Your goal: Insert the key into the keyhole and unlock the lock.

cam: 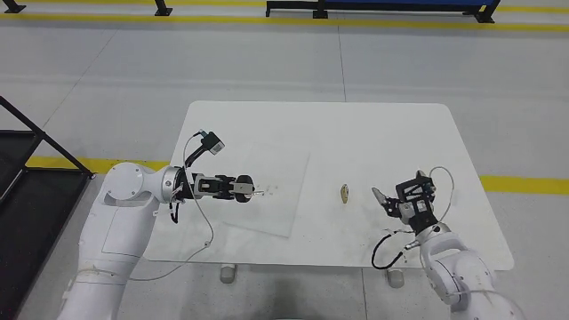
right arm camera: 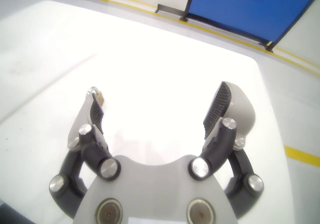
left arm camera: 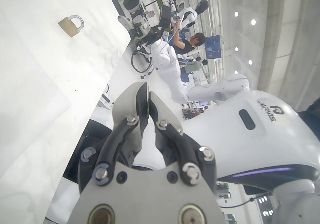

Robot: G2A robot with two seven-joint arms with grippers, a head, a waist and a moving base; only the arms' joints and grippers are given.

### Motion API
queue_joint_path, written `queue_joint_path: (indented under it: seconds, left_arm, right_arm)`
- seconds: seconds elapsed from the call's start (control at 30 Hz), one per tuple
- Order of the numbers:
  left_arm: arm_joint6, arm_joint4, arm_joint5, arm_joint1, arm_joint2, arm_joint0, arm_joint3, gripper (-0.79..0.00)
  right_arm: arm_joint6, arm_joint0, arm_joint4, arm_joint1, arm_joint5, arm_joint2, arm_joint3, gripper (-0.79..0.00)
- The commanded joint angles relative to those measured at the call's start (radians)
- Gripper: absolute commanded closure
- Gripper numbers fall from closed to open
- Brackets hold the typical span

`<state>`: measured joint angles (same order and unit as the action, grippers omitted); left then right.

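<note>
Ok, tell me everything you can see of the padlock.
The padlock is small, with a squarish brass-coloured body and a silvery curved shackle that looks seated at both ends. It rests on the white table, between the two arms and nearer the open right pincer. Nothing touches it. Its keyhole cannot be made out.

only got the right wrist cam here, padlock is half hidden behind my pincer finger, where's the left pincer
Observer: The left pincer is shut, over the table's left half, well apart from the padlock.
Operator: key in it
Observer: Top view shows a thin sliver at its tip, seemingly the key; too small to be sure.
Operator: lock open or shut
Observer: In the left wrist view the padlock stands upright on the table and looks locked.
</note>
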<state>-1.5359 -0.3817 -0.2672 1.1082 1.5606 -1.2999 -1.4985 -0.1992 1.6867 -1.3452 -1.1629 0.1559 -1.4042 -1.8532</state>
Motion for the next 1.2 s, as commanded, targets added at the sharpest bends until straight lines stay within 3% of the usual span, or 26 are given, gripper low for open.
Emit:
queue_joint_path:
  seconds: [0.0, 0.63, 0.9, 1.17]
  left_arm:
    - [0.0, 0.0, 0.0, 0.0, 0.0, 0.0, 0.0, 0.0]
    - [0.0, 0.0, 0.0, 0.0, 0.0, 0.0, 0.0, 0.0]
    - [0.0, 0.0, 0.0, 0.0, 0.0, 0.0, 0.0, 0.0]
    - [0.0, 0.0, 0.0, 0.0, 0.0, 0.0, 0.0, 0.0]
  right_arm:
    - [-0.057, -0.025, 0.026, -0.003, 0.011, 0.019, -0.012, -0.785]
    - [-0.781, -0.394, 0.24, -0.029, -0.012, 0.185, -0.055, -0.785]
    - [-1.014, -0.524, 0.354, -0.049, -0.075, 0.289, 0.039, -0.785]
    - [-1.146, -0.674, 0.312, -0.081, -0.212, 0.425, 0.214, -0.785]
